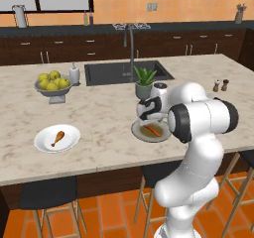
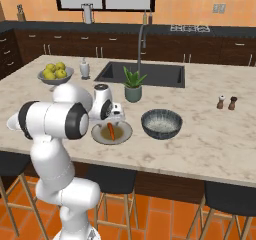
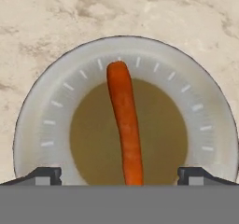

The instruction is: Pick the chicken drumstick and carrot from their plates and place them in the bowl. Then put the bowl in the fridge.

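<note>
The counter (image 1: 99,118), a marble island, carries all task items. The dark-grey bowl (image 2: 161,123) is seen empty in the right base view, just beside the grey-rimmed plate (image 3: 56,101) at its 3 o'clock. The white plate (image 1: 69,142) lies well apart in the left base view, with the chicken drumstick (image 1: 57,138) on it. The carrot (image 3: 126,125) lies on the grey-rimmed plate's brownish centre, running from 12 to 6 o'clock in the hand view. The pincer (image 3: 119,176) hangs directly above the carrot, tips spread wide at either side, nothing held. The step in hand is judged to be the carrot pick-up. A straight descent, then closure across the carrot's width, is called for.
</note>
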Controlling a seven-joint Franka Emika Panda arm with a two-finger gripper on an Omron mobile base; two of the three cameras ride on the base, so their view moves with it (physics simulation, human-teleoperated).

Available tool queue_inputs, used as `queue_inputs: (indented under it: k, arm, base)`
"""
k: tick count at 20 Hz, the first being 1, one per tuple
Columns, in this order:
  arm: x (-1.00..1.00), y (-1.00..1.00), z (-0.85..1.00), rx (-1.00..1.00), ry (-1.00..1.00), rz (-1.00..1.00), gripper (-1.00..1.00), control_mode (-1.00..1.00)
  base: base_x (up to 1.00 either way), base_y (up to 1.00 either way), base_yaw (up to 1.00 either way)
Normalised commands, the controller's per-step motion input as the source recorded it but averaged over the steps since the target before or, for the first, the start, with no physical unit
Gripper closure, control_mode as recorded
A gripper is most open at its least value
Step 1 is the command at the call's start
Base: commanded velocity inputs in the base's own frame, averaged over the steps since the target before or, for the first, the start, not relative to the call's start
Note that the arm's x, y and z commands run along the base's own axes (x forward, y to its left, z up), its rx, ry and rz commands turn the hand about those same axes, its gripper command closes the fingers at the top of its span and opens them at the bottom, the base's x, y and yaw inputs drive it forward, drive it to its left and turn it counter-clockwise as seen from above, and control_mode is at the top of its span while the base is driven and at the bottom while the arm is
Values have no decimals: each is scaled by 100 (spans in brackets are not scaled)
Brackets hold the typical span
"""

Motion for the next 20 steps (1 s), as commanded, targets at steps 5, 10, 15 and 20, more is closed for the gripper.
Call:
queue_inputs:
  k: [5, 10, 15, 20]
  arm:
    - [33, -2, -50, 0, 0, 1, -100, -100]
    - [35, 0, -42, 0, 0, 1, -100, -100]
    - [14, 0, -15, 0, 0, 0, 100, -100]
    - [0, 0, 0, 0, 0, 0, 100, -100]
  base:
    - [0, 0, 0]
    - [0, 0, 0]
    - [0, 0, 0]
    - [0, 0, 0]
